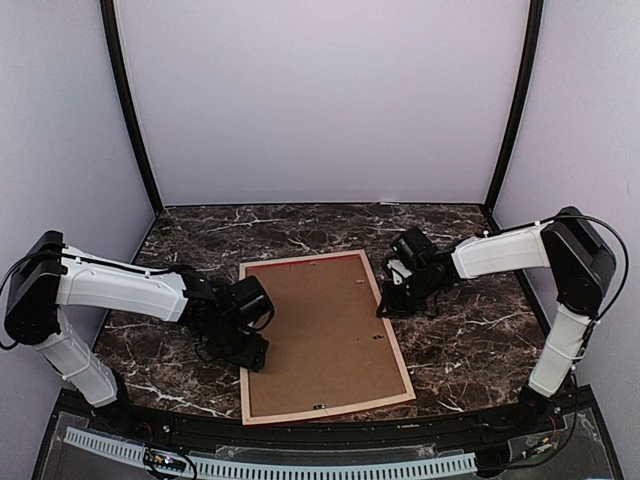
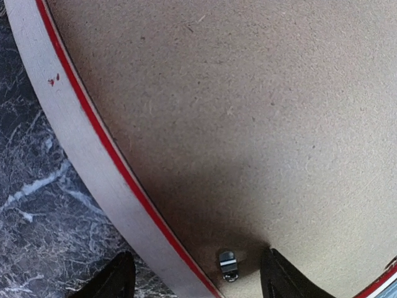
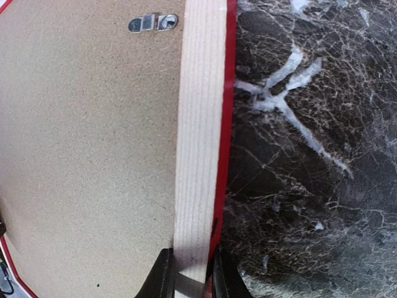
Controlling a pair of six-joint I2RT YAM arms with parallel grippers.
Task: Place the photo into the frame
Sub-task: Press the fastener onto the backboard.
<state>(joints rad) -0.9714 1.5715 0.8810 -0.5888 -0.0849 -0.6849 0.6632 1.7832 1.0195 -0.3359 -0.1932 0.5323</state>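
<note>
A plain brown fibreboard backing board (image 1: 320, 335) lies flat between the left pincer (image 1: 240, 352) and the right pincer (image 1: 390, 305). It spreads ahead of the left pincer's inner finger and to the left of the right pincer's tips. A small silver metal turn clip (image 2: 227, 264) sits on the board between the left pincer's fingers, just beside the inner one. A second silver metal clip (image 3: 152, 23) lies well ahead of the right pincer, off to its left. The dark brown marble-patterned tabletop with white veins (image 1: 470, 350) runs under both pincers. Pale lilac enclosure walls (image 1: 320, 100) stand far beyond them.
</note>
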